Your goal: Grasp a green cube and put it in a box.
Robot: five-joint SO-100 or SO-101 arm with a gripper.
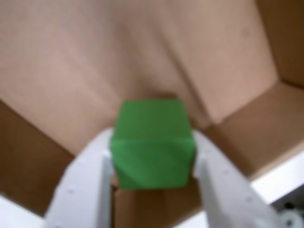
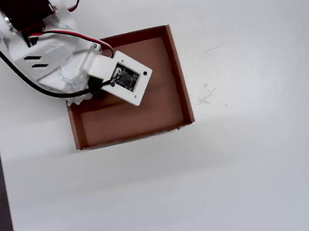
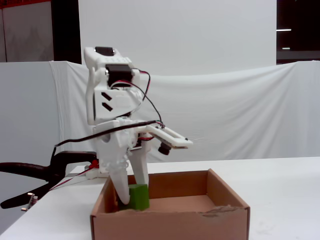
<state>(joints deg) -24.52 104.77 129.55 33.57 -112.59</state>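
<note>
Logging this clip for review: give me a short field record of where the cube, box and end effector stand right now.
cube: green cube, held between the two white fingers
end effector: end effector shut on the cube, lowered inside the box
box: brown cardboard box, open top, on the white table
cube position: near the box's left wall in the overhead view; whether it touches the floor cannot be told
release: not yet done

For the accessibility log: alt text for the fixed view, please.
A white gripper holds a green cube between its fingers, low inside a brown cardboard box on a white table. White cloth hangs behind.
</note>
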